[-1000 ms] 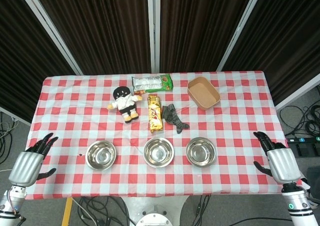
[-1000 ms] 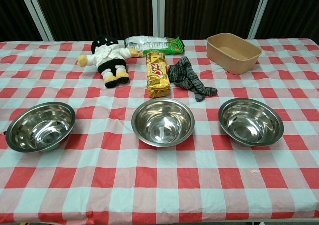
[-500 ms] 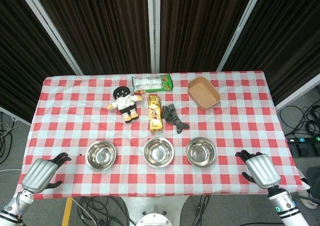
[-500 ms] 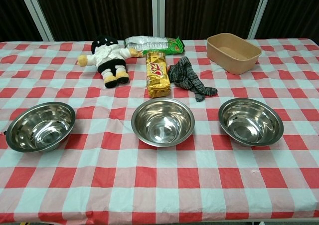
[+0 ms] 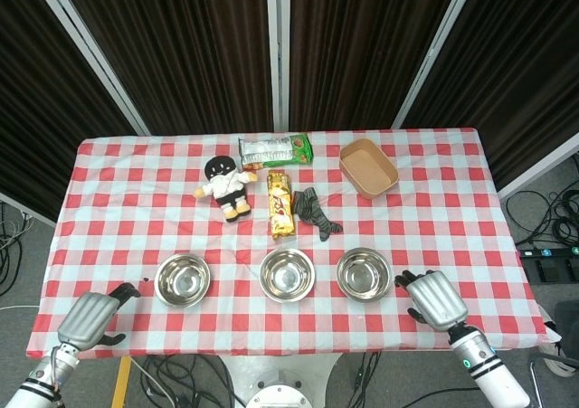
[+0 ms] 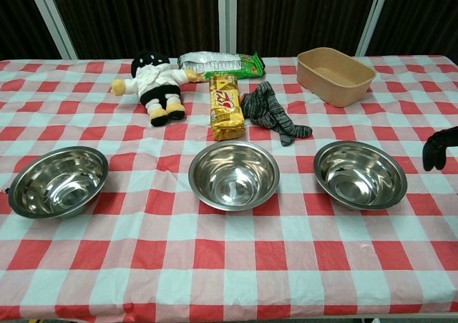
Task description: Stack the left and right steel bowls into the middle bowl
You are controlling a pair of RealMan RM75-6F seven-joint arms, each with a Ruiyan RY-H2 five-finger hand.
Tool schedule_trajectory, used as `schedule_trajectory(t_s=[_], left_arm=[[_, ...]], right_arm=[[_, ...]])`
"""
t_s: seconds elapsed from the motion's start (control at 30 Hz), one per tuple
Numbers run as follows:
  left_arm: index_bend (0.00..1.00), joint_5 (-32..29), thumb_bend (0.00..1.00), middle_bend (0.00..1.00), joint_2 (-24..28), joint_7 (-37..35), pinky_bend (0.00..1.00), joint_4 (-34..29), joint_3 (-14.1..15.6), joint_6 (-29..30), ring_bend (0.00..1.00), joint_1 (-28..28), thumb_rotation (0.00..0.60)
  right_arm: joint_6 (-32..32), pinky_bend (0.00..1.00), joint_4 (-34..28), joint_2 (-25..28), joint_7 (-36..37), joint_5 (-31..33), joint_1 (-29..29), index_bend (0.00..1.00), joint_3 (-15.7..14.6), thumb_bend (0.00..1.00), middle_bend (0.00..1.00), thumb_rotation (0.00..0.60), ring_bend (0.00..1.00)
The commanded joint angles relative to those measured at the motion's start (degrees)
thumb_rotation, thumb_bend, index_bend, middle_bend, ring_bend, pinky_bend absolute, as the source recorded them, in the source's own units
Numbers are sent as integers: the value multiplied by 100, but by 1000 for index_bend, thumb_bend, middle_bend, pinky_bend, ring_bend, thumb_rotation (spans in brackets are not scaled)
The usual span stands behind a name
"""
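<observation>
Along the near edge of the table (image 5: 434, 200) I am looking at three steel bowls in a row, all upright, none stacked yet: the left bowl (image 5: 182, 279), the middle bowl (image 5: 287, 274) and the right bowl (image 5: 364, 273), each standing apart from its neighbours. My right hand (image 5: 432, 300) is hovering just beside the right bowl with its fingers spread and holding nothing; in the chest view only its dark fingertips (image 6: 438, 148) are showing at the right edge. My left hand (image 5: 89, 316) is sitting at the table's near left corner, near the left bowl; its fingers are partly curled and empty, though I cannot tell exactly how far they are parted.

I am judging these bowls to be light, rigid and slippery, with polished walls that offer little friction. The rim looks like the best place to take hold, thumb inside and fingers outside, since a squeeze on the curved wall would likely slide off. The checked cloth may drag or wrinkle under a pushed bowl, so I am planning to lift rather than slide.

Behind the row, the doll (image 5: 227, 183), the yellow snack pack (image 5: 280, 203), the grey sock (image 5: 316, 212), the green packet (image 5: 274, 148) and the brown tray (image 5: 368, 166) are lying well back, leaving the path between bowls open. Both outer bowls are sitting close to the near edge, so I am minding that drop.
</observation>
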Motion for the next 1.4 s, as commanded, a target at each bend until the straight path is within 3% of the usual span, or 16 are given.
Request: schedule_trajectory(t_s=[0.03, 0.63, 1.4], left_arm=[[350, 89, 78, 347, -41, 112, 823, -71, 13, -38, 688, -66, 600], [351, 40, 126, 348, -629, 301, 823, 190, -82, -496, 688, -438, 600], [364, 47, 164, 365, -1192, 238, 830, 1058, -164, -413, 704, -627, 600]], right_arm=[[-100, 662, -114, -71, -143, 130, 68, 407, 42, 101, 420, 600, 686], [-287, 662, -202, -282, -507, 665, 260, 407, 125, 101, 422, 600, 686], [-349, 667, 302, -741, -395, 846, 443, 409, 90, 116, 430, 600, 687]])
